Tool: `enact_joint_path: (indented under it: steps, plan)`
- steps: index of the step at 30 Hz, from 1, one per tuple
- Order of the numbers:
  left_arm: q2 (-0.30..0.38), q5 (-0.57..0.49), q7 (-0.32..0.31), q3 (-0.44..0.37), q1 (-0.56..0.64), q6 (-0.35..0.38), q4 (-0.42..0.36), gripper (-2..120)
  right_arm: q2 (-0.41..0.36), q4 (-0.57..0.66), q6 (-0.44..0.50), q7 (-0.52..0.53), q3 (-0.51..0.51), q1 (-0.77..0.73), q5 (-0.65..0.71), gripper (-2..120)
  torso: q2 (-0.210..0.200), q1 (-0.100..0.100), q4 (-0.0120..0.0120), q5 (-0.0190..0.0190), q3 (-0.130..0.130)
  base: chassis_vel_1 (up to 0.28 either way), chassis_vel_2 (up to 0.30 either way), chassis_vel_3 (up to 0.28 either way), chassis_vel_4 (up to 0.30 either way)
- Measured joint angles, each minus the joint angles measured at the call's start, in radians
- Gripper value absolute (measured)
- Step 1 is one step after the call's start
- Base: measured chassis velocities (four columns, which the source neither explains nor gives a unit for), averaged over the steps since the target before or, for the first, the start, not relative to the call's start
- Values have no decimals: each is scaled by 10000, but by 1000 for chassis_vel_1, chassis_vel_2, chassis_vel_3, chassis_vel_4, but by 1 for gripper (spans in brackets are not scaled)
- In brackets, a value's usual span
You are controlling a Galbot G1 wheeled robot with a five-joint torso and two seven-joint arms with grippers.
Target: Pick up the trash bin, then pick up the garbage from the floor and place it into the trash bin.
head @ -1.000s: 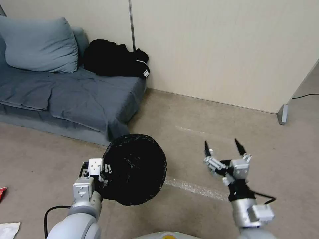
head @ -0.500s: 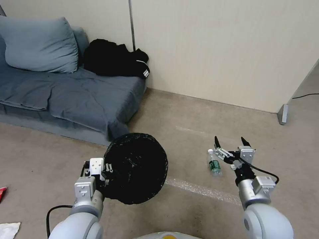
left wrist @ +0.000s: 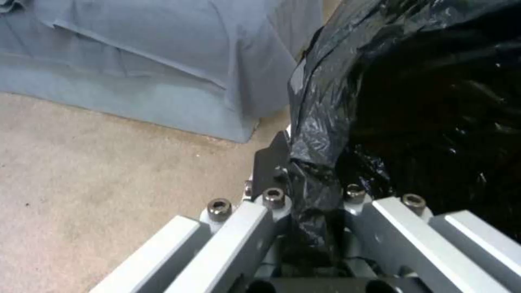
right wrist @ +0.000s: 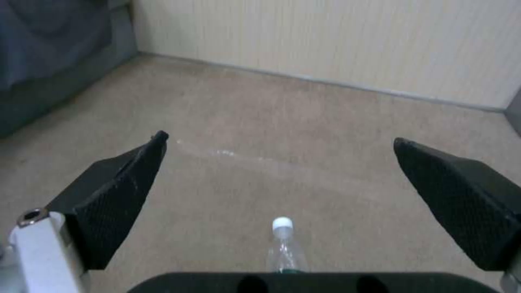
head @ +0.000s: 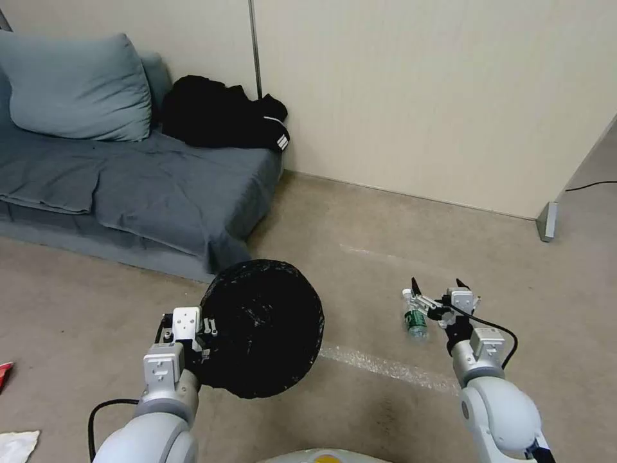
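Beige carpet floor [head: 360, 212] underfoot. Nearest, left gripper [head: 204, 335] clamped on trash bin [head: 263, 325] rim, black liner pinched between fingers [left wrist: 271, 162] in left wrist view. Right gripper [head: 437, 286] spread wide well above bottle [head: 414, 318]; white cap [right wrist: 282, 223] between jaws in right wrist view. Beyond, grey sofa [head: 128, 186].

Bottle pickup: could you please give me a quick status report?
Left gripper shut on trash bin rim, bin held off floor. Right gripper open, well above bottle lying on carpet. Nothing in the way.
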Motion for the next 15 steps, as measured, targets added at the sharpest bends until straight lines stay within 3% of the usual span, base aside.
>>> enact_joint_path:
  steps: [15]
  plan:
    - [-44,33,27,83,-6,6,-68,1,72,-742,-11,-81,-17,300,-147,100,0,-1,-1,-1,0,0,0,0,0]
